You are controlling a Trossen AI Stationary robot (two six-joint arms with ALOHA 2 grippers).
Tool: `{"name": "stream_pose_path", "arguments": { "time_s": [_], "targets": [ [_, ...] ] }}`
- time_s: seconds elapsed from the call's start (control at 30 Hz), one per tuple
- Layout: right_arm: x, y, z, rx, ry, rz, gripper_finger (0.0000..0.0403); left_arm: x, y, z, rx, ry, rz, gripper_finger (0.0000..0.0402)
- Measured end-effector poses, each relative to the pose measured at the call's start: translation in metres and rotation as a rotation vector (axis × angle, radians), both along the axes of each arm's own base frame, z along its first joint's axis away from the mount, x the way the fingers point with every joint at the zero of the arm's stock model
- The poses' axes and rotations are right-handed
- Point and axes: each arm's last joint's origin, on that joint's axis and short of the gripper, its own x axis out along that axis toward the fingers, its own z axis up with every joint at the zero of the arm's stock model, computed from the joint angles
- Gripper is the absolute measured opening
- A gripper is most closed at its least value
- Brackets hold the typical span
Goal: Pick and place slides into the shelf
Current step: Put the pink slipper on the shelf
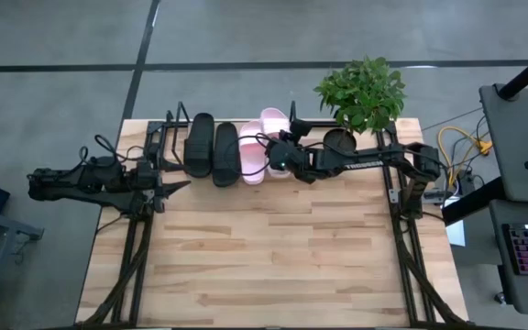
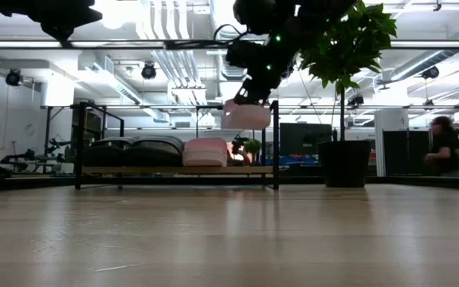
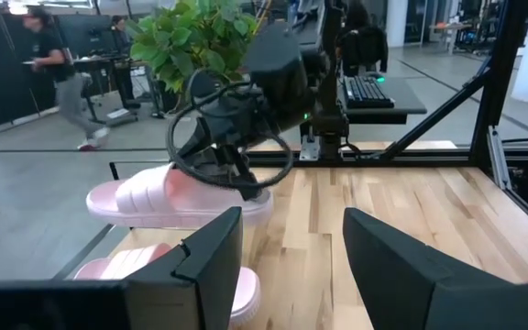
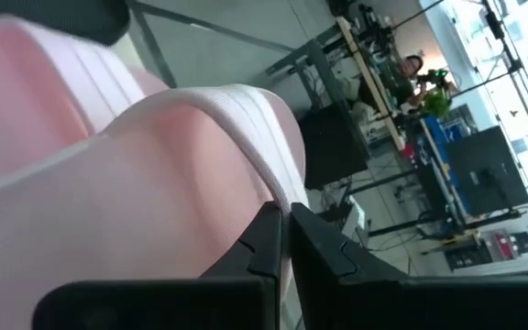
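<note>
Now you have three slides on the shelf, two black and one pink, lying front-to-back, while the right jaws clench the fourth above it; the left jaws are released.

Shelf stood along the desk's far edge, toward its left half, with three slides on its board: two side by side at left, a third just right of them. The fourth slide hung above the shelf's right end, clamped by the right gripper. Potted plant stood right of the shelf; left gripper waited near the desk's left edge, in front of the shelf.
</note>
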Motion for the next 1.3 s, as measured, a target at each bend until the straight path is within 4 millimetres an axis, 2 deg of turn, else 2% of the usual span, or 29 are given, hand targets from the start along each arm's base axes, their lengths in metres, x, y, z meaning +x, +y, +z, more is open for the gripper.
{"name": "stream_pose_path", "arguments": {
  "time_s": [0.33, 0.6, 0.9, 1.03, 1.3],
  "targets": [
    [-0.005, -0.017, -0.017, 0.063, -0.011, -0.015, 0.0009, 0.000, 0.000, 0.000, -0.023, -0.003, -0.001, 0.0176],
    [-0.001, -0.023, -0.031, 0.058, 0.023, -0.035, 0.0008, -0.001, 0.000, 0.000, -0.024, -0.009, -0.004, 0.0176],
    [0.009, -0.022, -0.023, 0.054, -0.010, 0.012, 0.0008, -0.001, 0.000, 0.000, -0.024, -0.010, -0.004, 0.0176],
    [0.013, -0.023, -0.012, 0.045, -0.058, 0.010, 0.0008, -0.001, 0.000, 0.000, -0.024, -0.011, -0.004, 0.0176],
    [0.008, -0.023, -0.016, 0.031, -0.016, -0.057, 0.0008, -0.001, 0.000, 0.000, -0.025, -0.010, -0.005, 0.0176]
  ]
}}
